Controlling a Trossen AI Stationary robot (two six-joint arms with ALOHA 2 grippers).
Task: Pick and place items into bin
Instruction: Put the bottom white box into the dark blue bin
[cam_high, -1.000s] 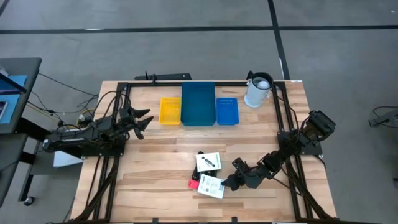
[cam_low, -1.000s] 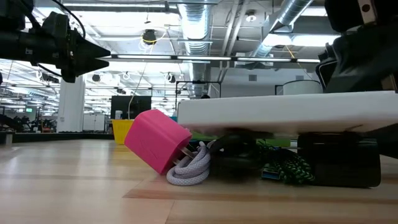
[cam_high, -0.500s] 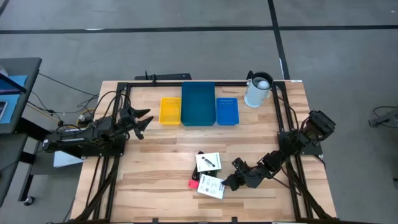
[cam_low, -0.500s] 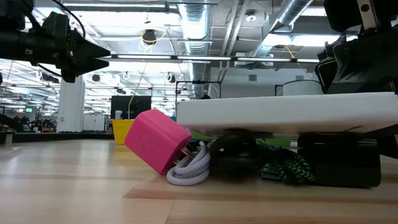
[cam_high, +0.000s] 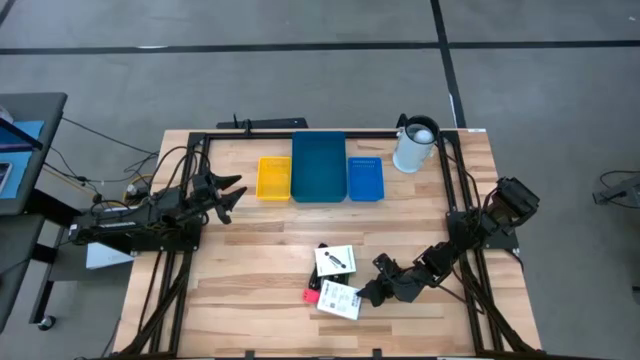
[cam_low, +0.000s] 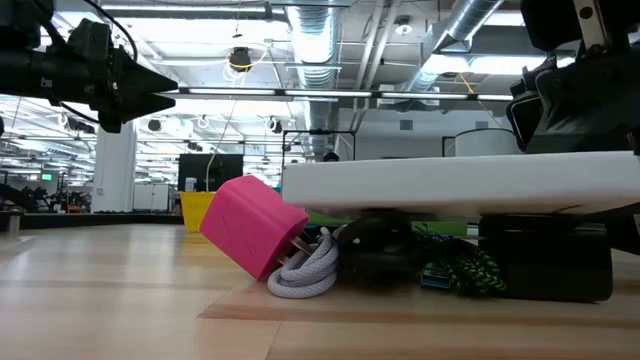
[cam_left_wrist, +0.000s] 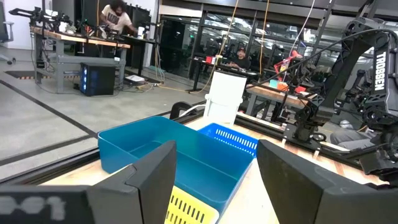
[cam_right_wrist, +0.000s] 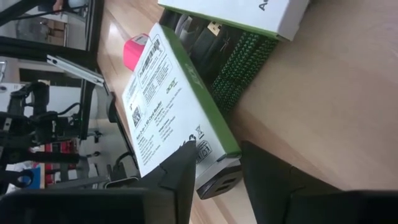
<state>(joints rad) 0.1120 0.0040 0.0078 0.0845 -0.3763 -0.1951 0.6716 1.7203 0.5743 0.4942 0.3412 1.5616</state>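
Left arm lies stretched over the table's left side, its left gripper (cam_high: 228, 190) raised clear of the wood with fingers spread apart and nothing between them, pointing toward the yellow bin (cam_high: 273, 178), large blue bin (cam_high: 319, 167) and small blue bin (cam_high: 365, 178) along the far edge. At front centre sit the items: one white box (cam_high: 335, 261), a second white box (cam_high: 339, 299) with printed label and green edge, and a pink-red piece (cam_high: 311, 296) touching it. Right arm reaches low from the right, its right gripper (cam_high: 366, 293) open-fingered at that box's (cam_right_wrist: 168, 106) corner, not clamping it.
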